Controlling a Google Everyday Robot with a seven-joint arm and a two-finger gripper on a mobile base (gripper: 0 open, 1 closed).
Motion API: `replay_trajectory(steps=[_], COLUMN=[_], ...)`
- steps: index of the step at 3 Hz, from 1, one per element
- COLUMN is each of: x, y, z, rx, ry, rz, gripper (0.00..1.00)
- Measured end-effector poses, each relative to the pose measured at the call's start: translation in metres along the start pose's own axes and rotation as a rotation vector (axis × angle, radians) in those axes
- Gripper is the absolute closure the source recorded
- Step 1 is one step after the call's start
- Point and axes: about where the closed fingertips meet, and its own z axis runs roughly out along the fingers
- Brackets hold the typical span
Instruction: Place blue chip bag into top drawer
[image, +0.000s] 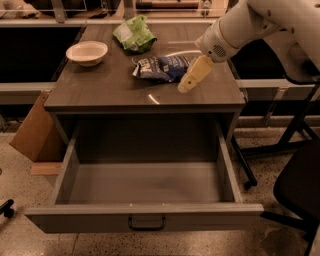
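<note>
Fingers of my gripper (187, 84), whose spread I cannot tell, hover just right of the blue chip bag (161, 68), lying lengthwise left-right, so I'd reach left.

Two chip bags lie on the one table (115, 92): one blue chip bag (162, 68) and one green chip bag (134, 34). One bowl (87, 52) sits there too. One top drawer (100, 218) stands open, with one handle (147, 223). One cardboard sheet (35, 130) leans at the left. One tool (192, 77) hangs over the table, just beside the blue chip bag.
</note>
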Motion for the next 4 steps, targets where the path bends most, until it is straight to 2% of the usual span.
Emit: replay_trajectory(steps=[1,2,4], x=[0.000,0.001,-0.021], y=[0.000,-0.008,-0.041], z=[0.000,0.013,0.046], rx=[0.000,-0.003,0.008], ry=[0.000,-0.013,-0.045], rz=[0.000,0.008,-0.024], gripper=[0.00,0.00,0.00])
